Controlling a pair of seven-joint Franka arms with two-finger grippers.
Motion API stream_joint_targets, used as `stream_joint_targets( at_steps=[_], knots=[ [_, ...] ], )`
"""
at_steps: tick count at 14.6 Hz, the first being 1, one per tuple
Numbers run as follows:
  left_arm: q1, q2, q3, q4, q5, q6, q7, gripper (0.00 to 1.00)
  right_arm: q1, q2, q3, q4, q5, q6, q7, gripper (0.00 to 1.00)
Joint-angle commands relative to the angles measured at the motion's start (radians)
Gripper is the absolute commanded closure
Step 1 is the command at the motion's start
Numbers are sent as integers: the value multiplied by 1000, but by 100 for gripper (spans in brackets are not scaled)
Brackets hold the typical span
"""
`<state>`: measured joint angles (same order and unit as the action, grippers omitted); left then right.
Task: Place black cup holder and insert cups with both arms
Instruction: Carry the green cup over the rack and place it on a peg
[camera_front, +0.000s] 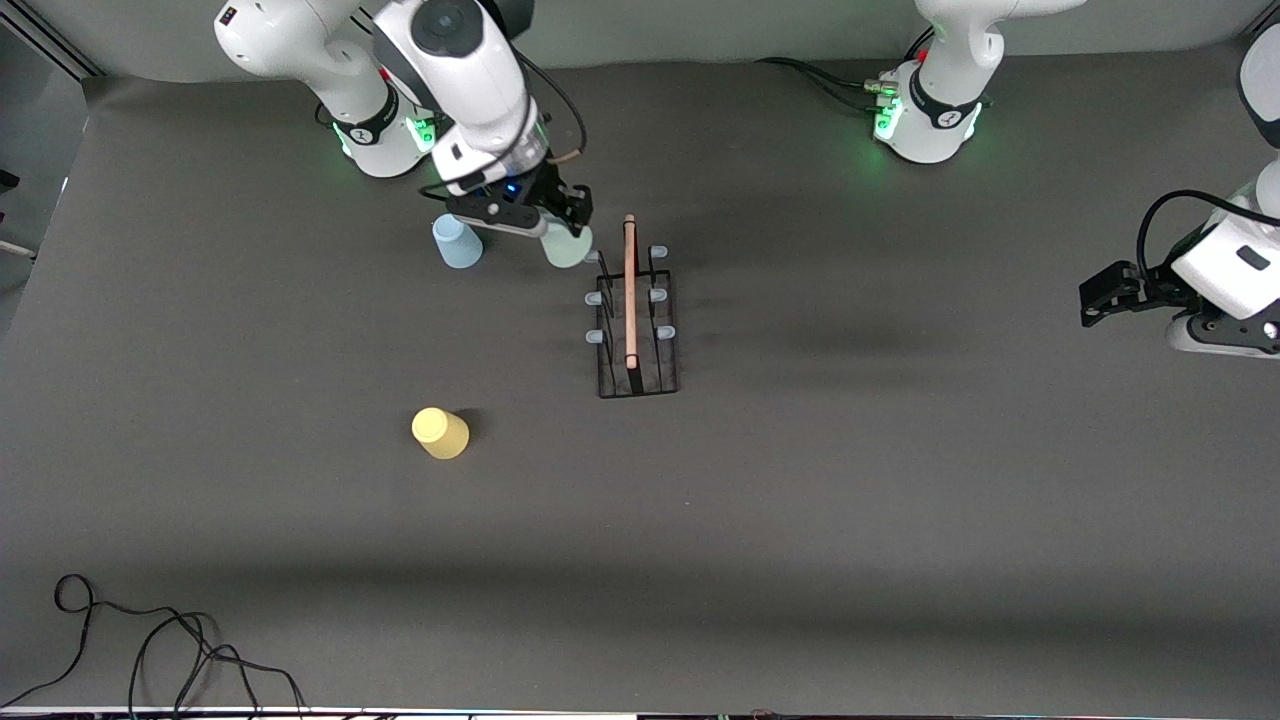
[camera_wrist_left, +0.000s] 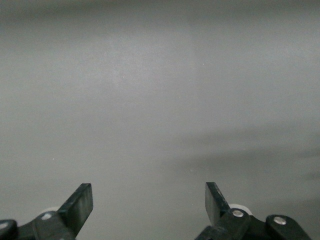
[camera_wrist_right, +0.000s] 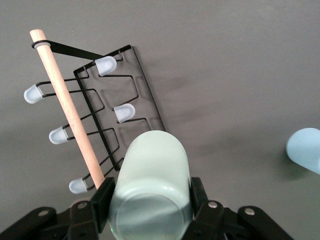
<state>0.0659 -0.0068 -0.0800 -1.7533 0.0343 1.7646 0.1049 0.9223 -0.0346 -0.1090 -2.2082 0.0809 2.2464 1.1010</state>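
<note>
Right pincer (camera_wrist_right: 150, 205) grips pale green cup (camera_wrist_right: 152, 185) beside black cup holder (camera_wrist_right: 120, 120).

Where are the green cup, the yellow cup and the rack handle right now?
green cup (camera_wrist_right: 152, 180), right wrist view, its side wall, held in the right gripper (camera_wrist_right: 150, 202).
yellow cup (camera_front: 440, 433), front view, its side.
rack handle (camera_front: 630, 290), front view, middle of the wooden rod.

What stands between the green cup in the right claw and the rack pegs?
Nothing visible. The right claw holds the green cup beside the black cup holder; the nearest peg is bare.
</note>
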Motion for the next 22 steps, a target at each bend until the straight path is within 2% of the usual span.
stream_joint_targets(
  at_steps=[1, 6, 7, 8, 10, 12, 13, 14, 17, 18, 21, 22],
  knots=[
    [3, 7, -3, 26, -5, -22, 1, 0, 29, 71, -9, 27, 5, 48, 31, 88],
    [0, 5, -4, 26, -4, -22, 1, 0, 33, 120, -8, 22, -1, 104, 31, 87],
    [0, 5, -4, 25, -4, -23, -1, 0, 33, 127, -8, 22, -1, 111, 31, 86],
    [2, 4, -4, 25, -4, -25, 1, 0, 33, 137, -8, 22, -1, 117, 31, 78],
    [3, 4, -4, 26, -4, -33, 1, 0, 36, 154, -8, 22, -1, 130, 31, 76],
    [2, 5, -4, 25, -4, -33, 1, 0, 49, 169, -9, 25, -1, 133, 31, 66],
    [2, 5, -4, 25, -4, -33, 1, 0, 49, 174, -9, 25, -1, 139, 31, 54],
    [0, 5, -4, 25, -4, -31, 1, 0, 49, 177, -9, 25, -1, 142, 31, 21],
    [-1, 8, -4, 23, -4, -31, -1, 0, 47, 176, -9, 25, -1, 142, 31, 3],
    [-1, 8, -4, 23, -1, -31, -1, 0, 47, 174, -11, 25, -1, 140, 31, 1],
    [-3, 8, -4, 23, -1, -31, -1, 0, 38, 139, -21, 27, -1, 122, 10, 1],
    [-1, 8, -4, 23, 1, -31, -1, 0, 36, 118, -44, 30, -1, 110, -9, 1]
  ],
)
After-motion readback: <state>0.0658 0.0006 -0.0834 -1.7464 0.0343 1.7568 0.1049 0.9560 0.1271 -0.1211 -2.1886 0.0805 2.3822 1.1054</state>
